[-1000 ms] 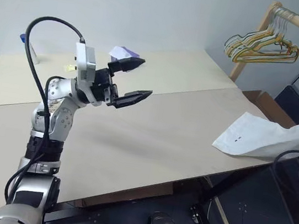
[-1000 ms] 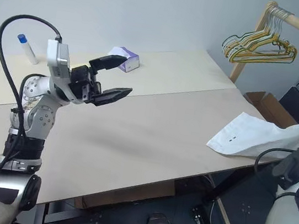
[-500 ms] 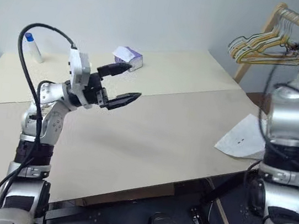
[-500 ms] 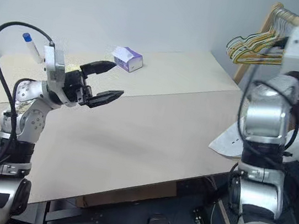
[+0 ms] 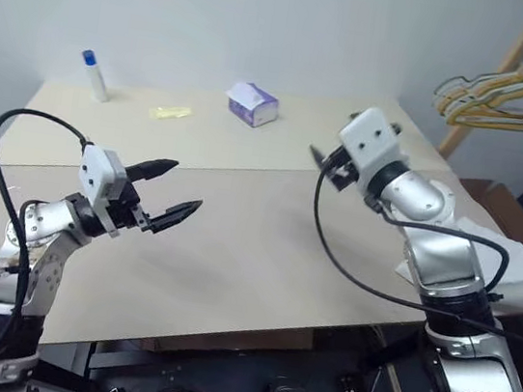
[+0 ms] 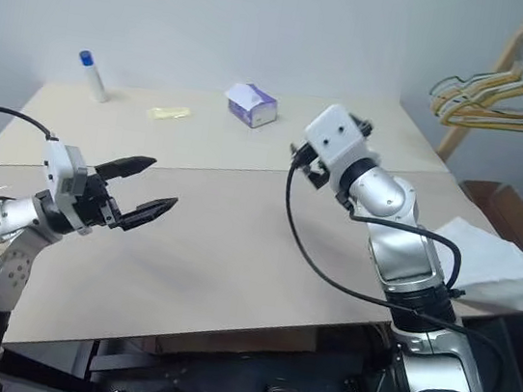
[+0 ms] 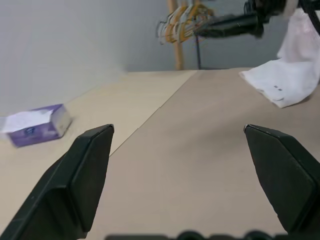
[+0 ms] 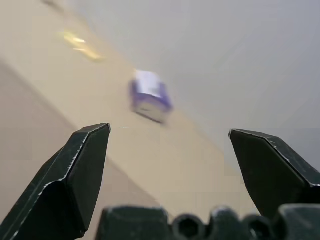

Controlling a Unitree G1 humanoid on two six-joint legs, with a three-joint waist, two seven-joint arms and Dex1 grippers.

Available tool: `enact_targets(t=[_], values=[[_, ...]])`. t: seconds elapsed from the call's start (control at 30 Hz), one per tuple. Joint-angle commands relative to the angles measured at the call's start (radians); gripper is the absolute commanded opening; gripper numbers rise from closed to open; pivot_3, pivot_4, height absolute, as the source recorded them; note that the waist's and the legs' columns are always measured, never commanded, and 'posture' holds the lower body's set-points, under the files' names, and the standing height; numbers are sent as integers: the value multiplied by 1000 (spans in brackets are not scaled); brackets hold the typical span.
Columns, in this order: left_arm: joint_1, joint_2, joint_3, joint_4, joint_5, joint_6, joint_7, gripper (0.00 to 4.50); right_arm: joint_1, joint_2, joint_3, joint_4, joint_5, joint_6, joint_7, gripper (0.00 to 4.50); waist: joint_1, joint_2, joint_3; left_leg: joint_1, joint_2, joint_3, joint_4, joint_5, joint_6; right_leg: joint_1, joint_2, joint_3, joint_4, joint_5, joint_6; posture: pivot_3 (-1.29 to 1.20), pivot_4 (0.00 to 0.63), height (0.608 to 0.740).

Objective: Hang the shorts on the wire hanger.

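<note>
Eye views — left gripper (image 5: 167,189) spread, empty, over the table's (image 5: 253,253) near-left part; right gripper (image 5: 323,158) mid-table; shorts (image 6: 499,273) drape over the right edge.
Left wrist — shorts lie far across.
Right wrist — fingers (image 8: 75,175) spread, tissue box (image 8: 149,96) ahead.

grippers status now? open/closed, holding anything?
left gripper: open, fingers wide apart, holding nothing, above the table.
right gripper: open, holding nothing, pointing toward the tissue box.

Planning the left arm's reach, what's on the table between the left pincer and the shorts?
In the left wrist view, only bare table lies between the left pincer and the shorts.
</note>
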Motion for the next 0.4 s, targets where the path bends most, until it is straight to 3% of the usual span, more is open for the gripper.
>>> enact_targets(t=[0.03,0.17,0.4], values=[[37,28,40,-69,-4,27,42,4500,9,-36,-1,-13,24,-26,121,4447,33,0,0,0,0,0,0,0,0,0,0,-1,0,0,0,68,0,740],[88,44,44,-112,10,37,70,4500,56,-63,25,6,-1,-56,195,4447,92,-1,0,-1,0,-1,0,0,0,0,0,-4,-1,0,-2,113,0,740],[105,30,39,-135,-8,53,113,4500,81,-30,69,17,-64,-86,204,4447,127,-1,0,-1,0,-2,0,0,-1,0,0,-6,0,0,-3,139,0,740]])
